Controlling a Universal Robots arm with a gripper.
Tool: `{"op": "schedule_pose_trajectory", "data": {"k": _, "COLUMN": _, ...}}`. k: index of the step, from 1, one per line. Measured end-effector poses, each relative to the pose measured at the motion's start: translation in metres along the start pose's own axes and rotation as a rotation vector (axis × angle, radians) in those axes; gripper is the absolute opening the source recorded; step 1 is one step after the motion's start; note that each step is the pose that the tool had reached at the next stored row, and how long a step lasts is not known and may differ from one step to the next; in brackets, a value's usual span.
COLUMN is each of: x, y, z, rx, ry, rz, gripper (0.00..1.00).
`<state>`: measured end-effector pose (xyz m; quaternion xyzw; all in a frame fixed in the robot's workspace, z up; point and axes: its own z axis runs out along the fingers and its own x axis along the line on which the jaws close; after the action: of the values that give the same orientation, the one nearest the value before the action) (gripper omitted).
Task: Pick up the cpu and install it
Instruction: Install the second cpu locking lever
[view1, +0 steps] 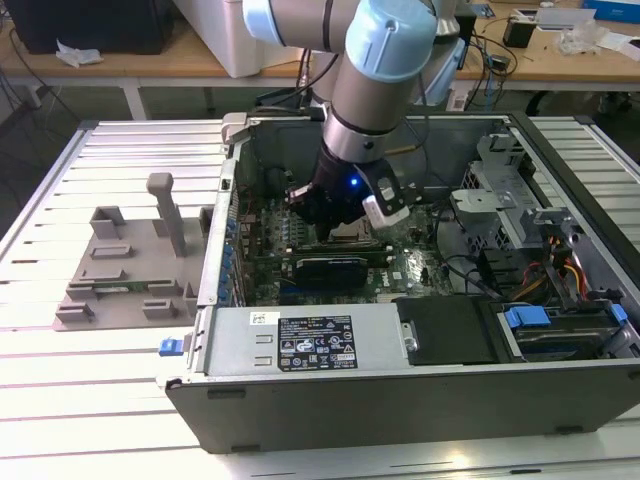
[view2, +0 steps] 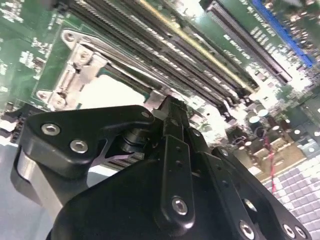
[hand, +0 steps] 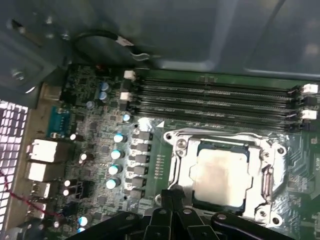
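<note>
The cpu (hand: 220, 173), a flat square chip with a pale metal top, lies in the motherboard socket with the silver socket frame (hand: 180, 150) around it. It also shows as a white patch (view2: 111, 93) in the second wrist view. My gripper (hand: 172, 192) hangs low inside the open computer case (view1: 400, 400), its black fingertips pressed together just beside the socket's edge with nothing between them. From outside, the gripper (view1: 340, 222) sits over the middle of the motherboard.
Memory slots (hand: 215, 100) run along one side of the socket. A black expansion card (view1: 330, 270) lies just in front of the gripper. The power supply (view1: 310, 340), drive cage (view1: 500, 190) and cables crowd the case. Grey tray blocks (view1: 130, 260) stand at the exterior view's left.
</note>
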<state>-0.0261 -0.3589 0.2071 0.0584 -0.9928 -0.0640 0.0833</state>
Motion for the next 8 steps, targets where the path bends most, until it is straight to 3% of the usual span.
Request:
{"op": "schedule_pose_trajectory", "data": {"k": 5, "x": -0.02, "y": 0.0123, "z": -0.0011, "rx": 0.0102, "ry": 0.0097, "rz": 0.003, "gripper": 0.11}}
{"op": "schedule_pose_trajectory", "data": {"k": 6, "x": -0.0276, "y": 0.0133, "z": -0.0021, "rx": 0.015, "ry": 0.0126, "rz": 0.005, "gripper": 0.11}}
{"op": "schedule_pose_trajectory", "data": {"k": 8, "x": -0.034, "y": 0.0154, "z": -0.0029, "rx": 0.0345, "ry": 0.016, "rz": 0.008, "gripper": 0.11}}
